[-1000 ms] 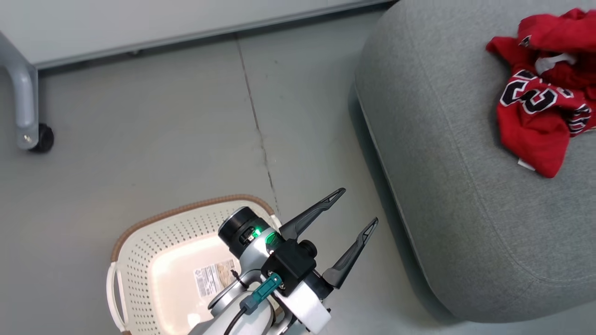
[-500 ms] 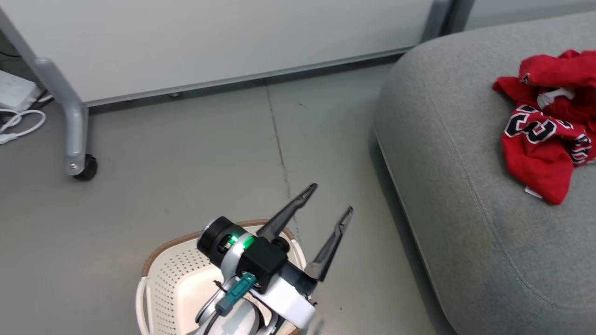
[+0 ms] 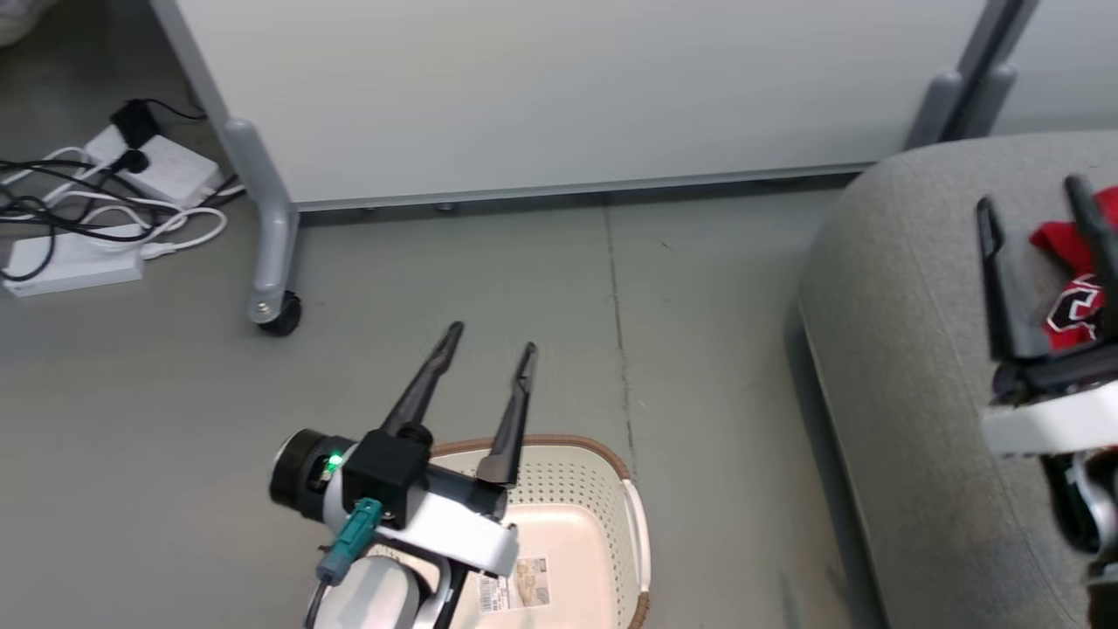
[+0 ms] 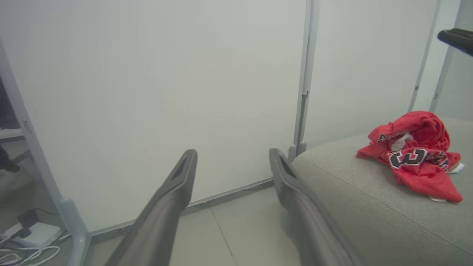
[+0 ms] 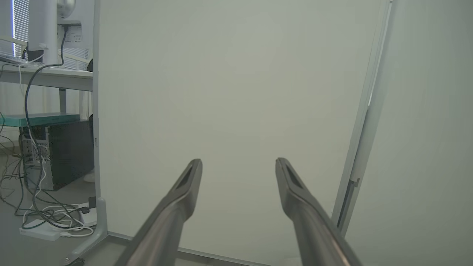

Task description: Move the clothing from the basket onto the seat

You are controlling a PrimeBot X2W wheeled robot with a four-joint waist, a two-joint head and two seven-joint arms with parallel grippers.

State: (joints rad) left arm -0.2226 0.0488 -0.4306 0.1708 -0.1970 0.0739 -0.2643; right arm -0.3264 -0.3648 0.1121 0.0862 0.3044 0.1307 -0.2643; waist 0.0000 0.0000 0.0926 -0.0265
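The clothing [image 3: 1055, 243] is a red heap with a black-and-white numeral, lying on the grey seat [image 3: 900, 314] at the right. It also shows on the seat [image 4: 351, 184] in the left wrist view as the crumpled clothing [image 4: 414, 159]. The cream basket [image 3: 559, 444] with a brown rim stands on the floor at the bottom, holding just a paper label. My left gripper [image 3: 491, 338] hangs above the basket's far rim, open and empty, its fingers pointing at the partition. My right gripper [image 3: 1029, 194] stands open over the seat, in front of the clothing.
A white partition panel [image 3: 568, 96] on grey castered legs [image 3: 272, 288] runs along the far side. Power strips and cables [image 3: 96, 218] lie on the floor at the far left. A thin seam [image 3: 618, 332] crosses the grey floor between basket and seat.
The head camera has swung left and up, shifting the whole picture. My left gripper has turned from pointing toward the seat to pointing at the partition. My right gripper has come into view over the seat.
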